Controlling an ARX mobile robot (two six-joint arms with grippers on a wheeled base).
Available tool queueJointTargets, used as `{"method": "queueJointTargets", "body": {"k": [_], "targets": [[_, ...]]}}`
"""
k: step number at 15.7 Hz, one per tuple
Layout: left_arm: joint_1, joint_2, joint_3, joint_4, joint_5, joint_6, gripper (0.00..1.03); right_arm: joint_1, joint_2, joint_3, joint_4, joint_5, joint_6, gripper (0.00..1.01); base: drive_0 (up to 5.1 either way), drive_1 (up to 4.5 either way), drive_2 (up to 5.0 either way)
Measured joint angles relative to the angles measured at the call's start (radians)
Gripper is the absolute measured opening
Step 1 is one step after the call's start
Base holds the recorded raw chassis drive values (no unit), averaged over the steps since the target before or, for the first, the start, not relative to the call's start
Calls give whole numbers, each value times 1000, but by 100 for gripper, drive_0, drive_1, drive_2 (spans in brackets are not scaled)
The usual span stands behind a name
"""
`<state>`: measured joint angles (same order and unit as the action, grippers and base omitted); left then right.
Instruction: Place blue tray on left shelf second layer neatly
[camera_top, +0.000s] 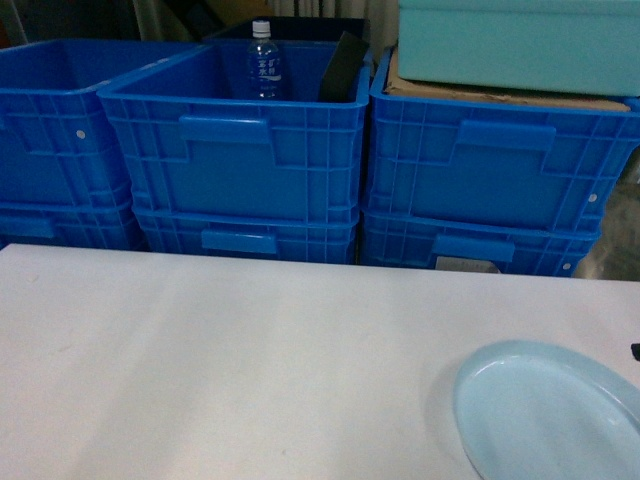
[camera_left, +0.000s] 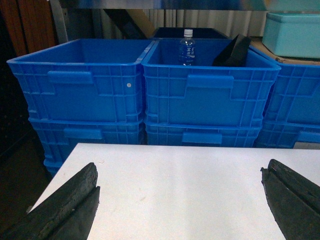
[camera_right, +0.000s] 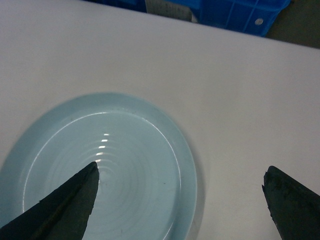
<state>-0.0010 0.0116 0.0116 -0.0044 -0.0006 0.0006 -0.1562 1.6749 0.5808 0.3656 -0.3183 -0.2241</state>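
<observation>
**Tray under my right gripper, shelf not yet in play**

My right gripper (camera_right: 180, 200) hung spread wide and empty above the blue tray (camera_right: 107, 170). The tray lay flat on the white table (camera_right: 225, 85), with my left finger over its bowl and my right finger past its rim over bare table. So the tray sat below and slightly left of my grasp centre. It is round, so no long axis mattered.

My left gripper (camera_left: 180, 200) was also spread and empty, over bare table well left of the tray, so I judged the right arm much nearer.

Beyond the tray stood stacked blue crates (camera_top: 235, 150); one held a water bottle (camera_top: 263, 60), and a teal tub (camera_top: 515, 45) sat right of it. More crates showed behind, but I could not pick out the second layer.
</observation>
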Motion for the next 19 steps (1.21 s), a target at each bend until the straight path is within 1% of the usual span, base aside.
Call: {"method": "queueJointTargets", "body": {"k": [4, 7, 12, 14, 16, 18, 19], "targets": [[0, 0, 0, 0, 0, 0, 98, 21, 175, 20, 60, 24, -5, 98, 0, 0, 0], [0, 0, 0, 0, 0, 0, 98, 16, 236, 21, 83, 21, 24, 98, 0, 0, 0], [0, 0, 0, 0, 0, 0, 98, -5, 317, -7, 164, 18, 80, 98, 0, 0, 0], [0, 0, 0, 0, 0, 0, 98, -16, 327, -21, 196, 7, 89, 98, 0, 0, 0], [0, 0, 0, 0, 0, 0, 98, -22, 335, -34, 221, 8, 92, 98, 0, 0, 0], [0, 0, 0, 0, 0, 0, 98, -19, 340, -42, 240, 23, 90, 98, 0, 0, 0], [0, 0, 0, 0, 0, 0, 98, -5, 340, -42, 242, 41, 88, 96, 0, 0, 0]]}}
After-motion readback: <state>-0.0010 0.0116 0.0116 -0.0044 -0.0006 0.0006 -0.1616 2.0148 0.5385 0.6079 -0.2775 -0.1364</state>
